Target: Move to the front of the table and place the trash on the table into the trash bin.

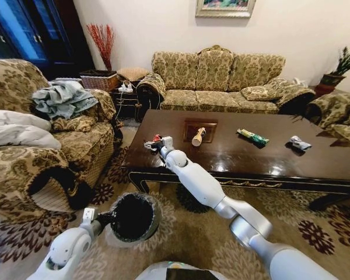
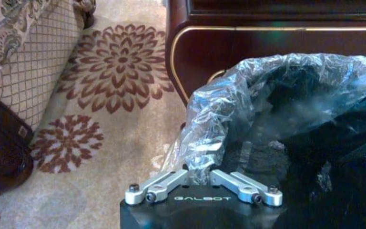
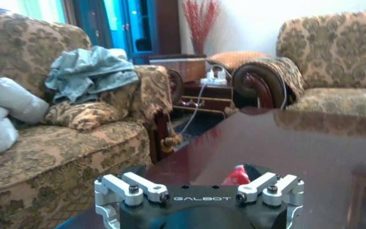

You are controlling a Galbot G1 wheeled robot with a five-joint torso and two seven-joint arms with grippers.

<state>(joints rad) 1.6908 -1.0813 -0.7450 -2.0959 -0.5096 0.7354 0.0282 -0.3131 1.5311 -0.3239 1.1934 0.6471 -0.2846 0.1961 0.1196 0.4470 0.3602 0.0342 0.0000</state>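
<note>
From the head camera, the table (image 1: 245,154) is the anchor: the right gripper (image 1: 154,143) reaches over its near left corner, where a red can (image 1: 157,139) sits between the fingers, seemingly so it can be carried off to the bin. The rest of the trash lies on the tabletop: a tan bottle (image 1: 198,136) on the inlaid panel at centre, a green-yellow packet (image 1: 252,137) to the right of that, and a silver-white wrapper (image 1: 299,143) nearer the table's right end. The trash bin (image 1: 134,217) stands on the carpet below the table's left front corner, with the left gripper (image 1: 102,220) at its rim. In the left wrist view, the left gripper (image 2: 203,177) is closed on the grey bag (image 2: 234,114) at the bin's edge beside the table's gold-trimmed leg (image 2: 177,71), probably steadying the opening for a drop. In the right wrist view, the right gripper (image 3: 234,179) hangs low over the tabletop (image 3: 285,143) with the can (image 3: 236,175) between its open fingers.
</note>
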